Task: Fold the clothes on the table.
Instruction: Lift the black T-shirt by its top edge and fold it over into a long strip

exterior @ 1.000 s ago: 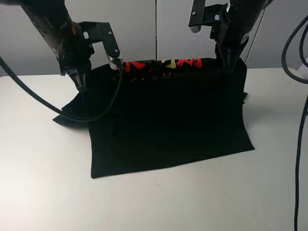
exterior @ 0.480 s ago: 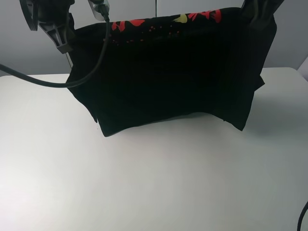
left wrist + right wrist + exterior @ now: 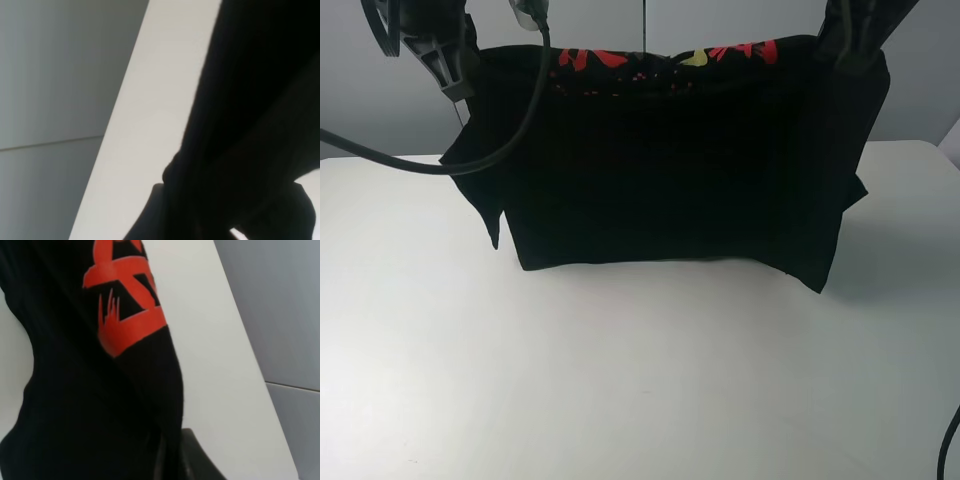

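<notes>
A black short-sleeved T-shirt (image 3: 670,170) hangs up in the air like a curtain over the back part of the big white smooth bench (image 3: 620,380). It hangs about halfway between the bench's left edge and its right edge. It is closer to the far edge than to the near edge.

The left pincer (image 3: 460,78) is clamped tight on the top left corner of the shirt. The right pincer (image 3: 850,50) is clamped tight on the top right corner. The cloth is pulled wide between them, and its top edge is folded over. Along that top edge run red and yellow printed letters (image 3: 670,55). Just under them are some small red dots (image 3: 620,82).

The bottom edge of the shirt is nearly straight and sits low, near the bench top. I cannot tell if it touches the bench or hangs just above it. A sleeve sticks out on each side. The left sleeve (image 3: 492,215) hangs down to a point. The right sleeve (image 3: 855,195) sticks out sideways.

A thin black cable (image 3: 525,125) droops from the left arm across the front of the shirt and goes off toward the bench's left edge. A grey wall (image 3: 720,20) stands behind the bench.

The right wrist view shows a big red letter (image 3: 125,315) on the black cloth, with the white bench beside it.
</notes>
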Tool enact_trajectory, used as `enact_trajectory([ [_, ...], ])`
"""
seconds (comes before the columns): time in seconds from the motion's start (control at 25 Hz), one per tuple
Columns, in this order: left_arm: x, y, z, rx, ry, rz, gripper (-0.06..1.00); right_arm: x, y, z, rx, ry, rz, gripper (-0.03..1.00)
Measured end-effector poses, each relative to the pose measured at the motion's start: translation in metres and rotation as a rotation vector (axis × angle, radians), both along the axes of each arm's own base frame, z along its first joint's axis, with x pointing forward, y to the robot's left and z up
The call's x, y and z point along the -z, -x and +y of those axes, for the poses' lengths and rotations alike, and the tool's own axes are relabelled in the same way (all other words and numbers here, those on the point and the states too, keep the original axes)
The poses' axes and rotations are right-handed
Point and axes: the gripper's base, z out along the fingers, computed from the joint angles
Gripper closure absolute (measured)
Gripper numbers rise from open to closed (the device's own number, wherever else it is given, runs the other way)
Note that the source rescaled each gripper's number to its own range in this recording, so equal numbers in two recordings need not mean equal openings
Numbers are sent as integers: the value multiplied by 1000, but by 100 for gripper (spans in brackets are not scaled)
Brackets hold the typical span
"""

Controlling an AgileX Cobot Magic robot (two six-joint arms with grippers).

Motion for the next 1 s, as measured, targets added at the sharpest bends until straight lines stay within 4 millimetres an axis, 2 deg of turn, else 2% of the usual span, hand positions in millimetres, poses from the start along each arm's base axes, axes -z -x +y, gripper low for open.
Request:
enact_trajectory([
  [0.16, 3, -11, -2, 14, 28, -55, 94, 20, -23, 7, -10, 24, -45, 97],
  [0.28, 14, -27, -1, 5, -1, -99, 94, 22, -41, 7, -4, 52, -187, 97],
  [0.4, 12, -37, 2, -28, -7, -195, 94, 17, -50, 6, -17, 84, -301, 97],
  [0.52, 7, -41, 2, -39, 3, -267, 94, 16, -51, 6, -13, 86, -311, 97],
  [0.68, 7, -41, 1, -56, 31, -260, 94, 18, -49, 7, 0, 68, -282, 97],
  [0.84, 18, -32, 4, -101, 20, -101, 94, 27, -39, 9, -33, 49, -134, 97],
  [1.0, 30, -17, 5, -99, 5, 103, 94, 53, -21, 12, -87, 37, 70, 97],
])
